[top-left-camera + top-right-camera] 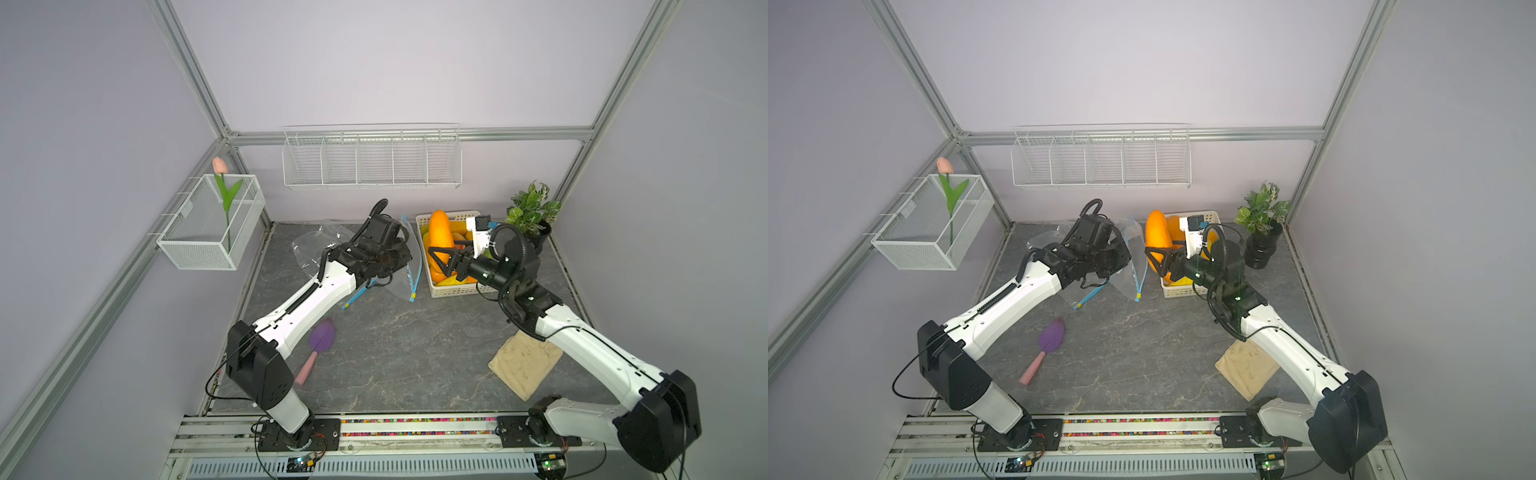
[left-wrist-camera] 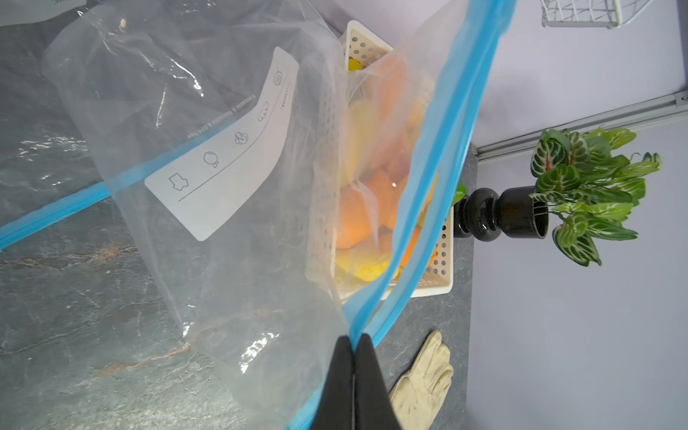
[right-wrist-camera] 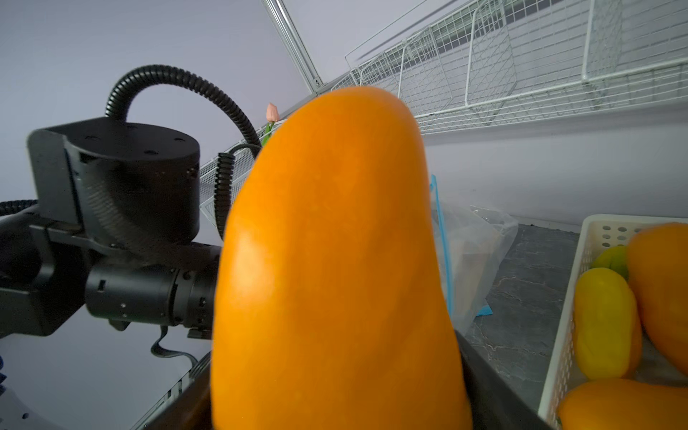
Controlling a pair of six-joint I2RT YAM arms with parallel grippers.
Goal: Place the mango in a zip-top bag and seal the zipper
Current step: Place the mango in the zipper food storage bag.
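Presently, stage: mango picked, not yet bagged; roughly the first third of the job, by my reading.
Mango (image 1: 439,235): upright in the right gripper (image 1: 436,261), at the bag-side edge of the white perforated basket (image 1: 453,293). It fills the right wrist view (image 3: 327,260).
Right fingers: spread wide around the mango's lower part, clamping it.
Left gripper (image 2: 352,337): fingers pressed together, pinching the blue zipper strip (image 2: 439,156).
Zip-top bag (image 1: 405,266): one lip is raised just beside the basket, and the other blue edge trails down to the tabletop. The mouth looks open, and nothing is inside.
Other fruit (image 3: 605,324): yellow and orange pieces lie in the basket.
Left to do: carry the mango across to the mouth, lower it in, release, then run the zipper shut along its whole length.
Risk: the limp film may fold over the opening.
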